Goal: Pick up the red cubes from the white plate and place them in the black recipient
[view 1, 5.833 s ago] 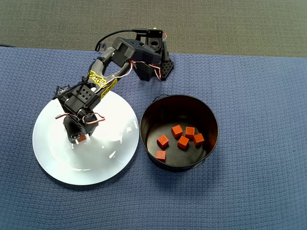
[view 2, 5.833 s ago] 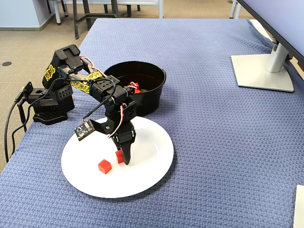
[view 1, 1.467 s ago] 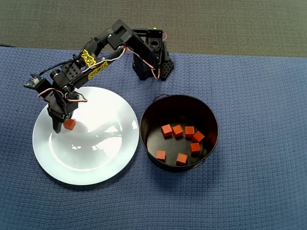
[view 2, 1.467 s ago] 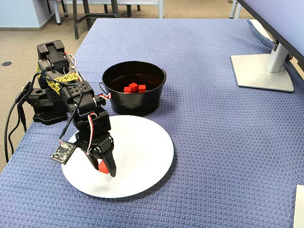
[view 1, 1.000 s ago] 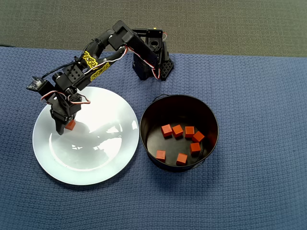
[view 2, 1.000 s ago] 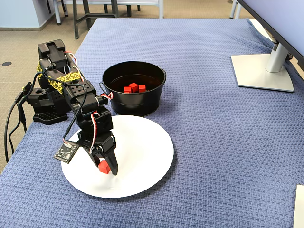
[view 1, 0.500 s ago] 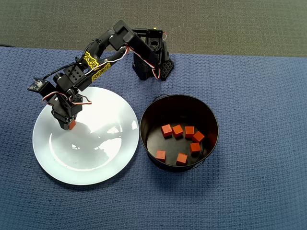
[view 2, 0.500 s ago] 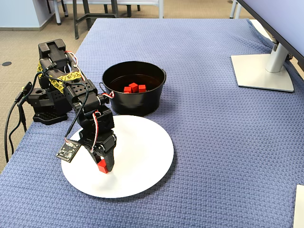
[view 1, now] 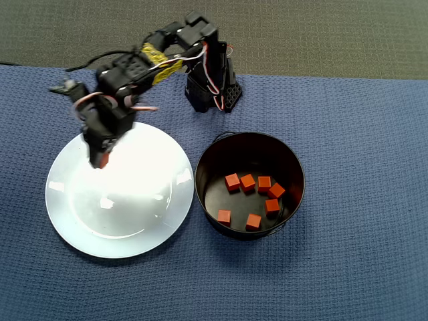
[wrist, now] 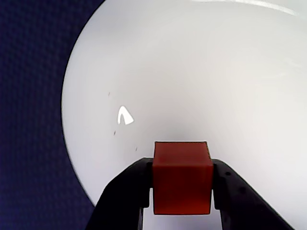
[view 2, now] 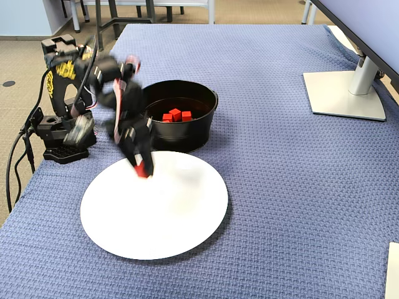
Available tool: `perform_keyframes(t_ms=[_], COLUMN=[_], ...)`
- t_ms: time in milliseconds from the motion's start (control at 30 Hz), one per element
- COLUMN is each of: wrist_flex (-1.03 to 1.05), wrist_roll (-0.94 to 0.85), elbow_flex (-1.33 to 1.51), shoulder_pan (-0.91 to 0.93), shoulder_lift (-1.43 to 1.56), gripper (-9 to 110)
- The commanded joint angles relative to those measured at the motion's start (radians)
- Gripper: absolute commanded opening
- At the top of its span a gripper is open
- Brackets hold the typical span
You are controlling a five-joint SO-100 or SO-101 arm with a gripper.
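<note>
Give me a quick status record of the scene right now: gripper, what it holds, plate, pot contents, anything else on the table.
gripper: shut on one red cube, lifted above the plate
arm: blurred in the fixed view, so in motion
white plate: no cubes left on it
black pot: right of the plate in the overhead view, seven red cubes on its bottom
surface: blue woven cloth
other: monitor stand at the far right in the fixed view
</note>
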Motion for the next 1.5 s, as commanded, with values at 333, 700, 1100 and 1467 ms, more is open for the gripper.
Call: perform_keyframes(t_ms=[333, 700, 1100, 1467], wrist_flex=[0.0, -0.009, -0.106, -0.207], wrist_roll=[0.296, 0.164, -0.011, -0.066], elbow_flex=[0.276, 0.394, 0.758, 1.207], shoulder_pan=[-0.738, -0.683, -0.371, -0.308], shoulder_lift=[0.526, 0.603, 0.819, 1.095], gripper=[0, 31, 6, 0])
